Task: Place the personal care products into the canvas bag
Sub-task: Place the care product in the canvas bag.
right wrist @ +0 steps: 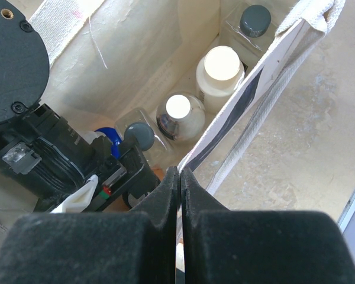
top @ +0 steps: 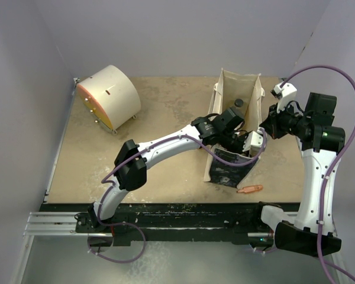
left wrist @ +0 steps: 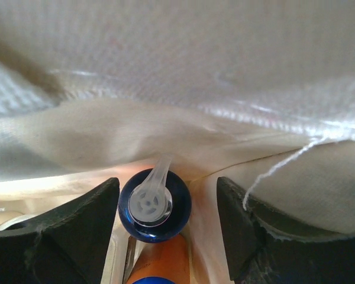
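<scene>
The canvas bag (top: 222, 94) stands open at centre right. My left gripper (left wrist: 167, 190) is down inside it, jaws open. An orange bottle's blue cap (left wrist: 155, 204) sits between the fingers, against the left one, with a gap to the right finger (left wrist: 242, 231). A second blue cap edge (left wrist: 147, 280) shows below it. My right gripper (right wrist: 179, 173) is shut on the bag's printed side rim (right wrist: 248, 89). In the right wrist view the bag holds a clear bottle (right wrist: 255, 21), a cream-white bottle (right wrist: 220, 65), a silver bottle (right wrist: 178, 109), another clear bottle (right wrist: 139, 136) and a blue cap (right wrist: 108, 136).
A large cream drum (top: 109, 97) with an orange face lies at the back left. A small orange stick (top: 249, 189) lies on the table just in front of the bag. The left arm (top: 165, 145) reaches across the table's middle. Grey walls close in the table.
</scene>
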`<state>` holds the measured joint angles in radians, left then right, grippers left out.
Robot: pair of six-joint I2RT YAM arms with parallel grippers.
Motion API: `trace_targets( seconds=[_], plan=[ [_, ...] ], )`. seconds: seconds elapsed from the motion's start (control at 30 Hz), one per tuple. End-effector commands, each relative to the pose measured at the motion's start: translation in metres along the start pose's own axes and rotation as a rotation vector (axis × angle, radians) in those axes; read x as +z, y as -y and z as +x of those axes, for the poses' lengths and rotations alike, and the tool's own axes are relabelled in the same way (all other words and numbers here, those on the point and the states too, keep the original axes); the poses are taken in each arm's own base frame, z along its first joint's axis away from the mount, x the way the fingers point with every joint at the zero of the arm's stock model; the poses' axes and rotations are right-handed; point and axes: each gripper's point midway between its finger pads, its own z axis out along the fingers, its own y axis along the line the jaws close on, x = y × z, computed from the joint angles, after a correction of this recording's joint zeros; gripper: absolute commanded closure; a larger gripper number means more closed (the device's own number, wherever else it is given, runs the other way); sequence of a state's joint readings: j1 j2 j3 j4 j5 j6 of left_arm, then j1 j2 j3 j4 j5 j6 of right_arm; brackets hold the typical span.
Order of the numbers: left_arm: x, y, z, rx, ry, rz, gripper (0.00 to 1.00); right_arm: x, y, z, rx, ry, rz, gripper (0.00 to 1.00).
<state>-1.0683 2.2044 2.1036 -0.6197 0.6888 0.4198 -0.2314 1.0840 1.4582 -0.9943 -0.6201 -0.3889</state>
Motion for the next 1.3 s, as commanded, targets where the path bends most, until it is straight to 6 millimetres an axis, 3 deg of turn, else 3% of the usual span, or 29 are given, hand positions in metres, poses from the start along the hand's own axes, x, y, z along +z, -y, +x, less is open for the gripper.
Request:
trace_targets(
  seconds=[0.0, 0.2, 0.67, 1.27],
  plan=[
    [-0.026, 0.019, -0.05, 0.077, 0.078, 0.005, 0.28, -0.015, -0.002, -0.035, -0.108, 0.134, 0.021, 1.0],
    [-0.029, 0.021, -0.054, 0.075, 0.085, 0.006, 0.2, -0.014, -0.002, -0.036, -0.107, 0.136, 0.016, 1.0],
    [-0.049, 0.018, -0.076, 0.13, 0.109, -0.054, 0.14, -0.013, -0.001, -0.032, -0.105, 0.129, 0.026, 1.0],
    [-0.092, 0.018, -0.106, 0.191, 0.155, -0.125, 0.08, -0.011, 0.004, -0.035, -0.106, 0.134, 0.039, 1.0]
  ],
)
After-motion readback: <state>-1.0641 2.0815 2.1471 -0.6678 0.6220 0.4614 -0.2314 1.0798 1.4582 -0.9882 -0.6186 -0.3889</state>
